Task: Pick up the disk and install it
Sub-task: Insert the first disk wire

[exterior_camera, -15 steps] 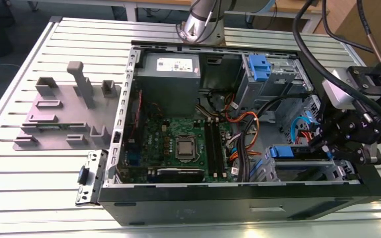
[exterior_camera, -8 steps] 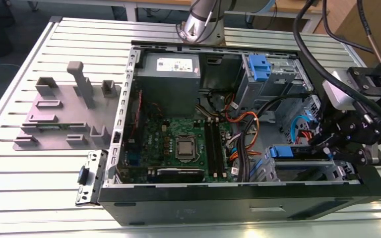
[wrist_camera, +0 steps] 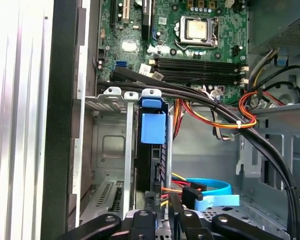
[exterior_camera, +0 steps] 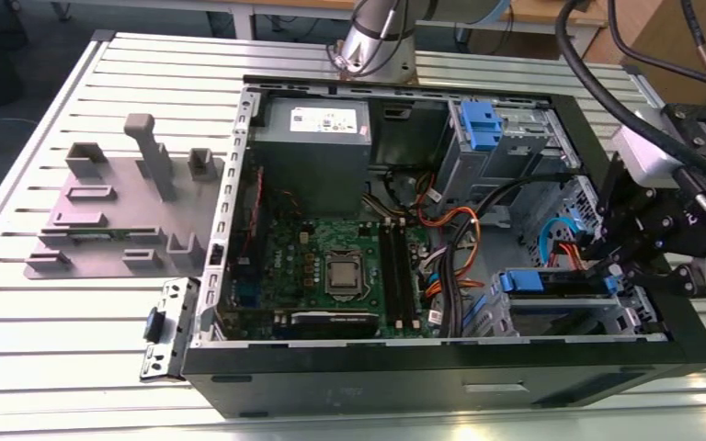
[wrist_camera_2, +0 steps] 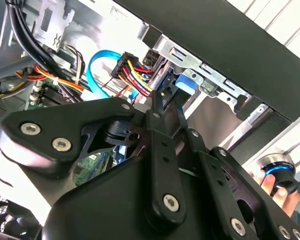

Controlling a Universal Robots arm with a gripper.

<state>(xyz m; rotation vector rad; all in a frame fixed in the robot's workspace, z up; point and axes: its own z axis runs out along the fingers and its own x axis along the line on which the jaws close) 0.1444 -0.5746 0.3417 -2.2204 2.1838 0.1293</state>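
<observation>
- Gripper (exterior_camera: 607,266): hanging at the exterior view's right edge of the open computer case (exterior_camera: 366,381), fingers narrowed on the disk's blue bracket.
- Disk (wrist_camera: 152,150): standing on edge, sitting in the drive bay (wrist_camera: 107,145) beside the motherboard (wrist_camera: 190,35), being slotted.

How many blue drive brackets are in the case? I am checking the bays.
2: one blue bracket in the upper bay by the power supply, one in the lower bay beside the gripper. Others may be hidden.

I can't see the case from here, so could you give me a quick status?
Gripper at the drive cage, fingers part open at the disk. Disk seated in its bay. Cables alongside.
</observation>
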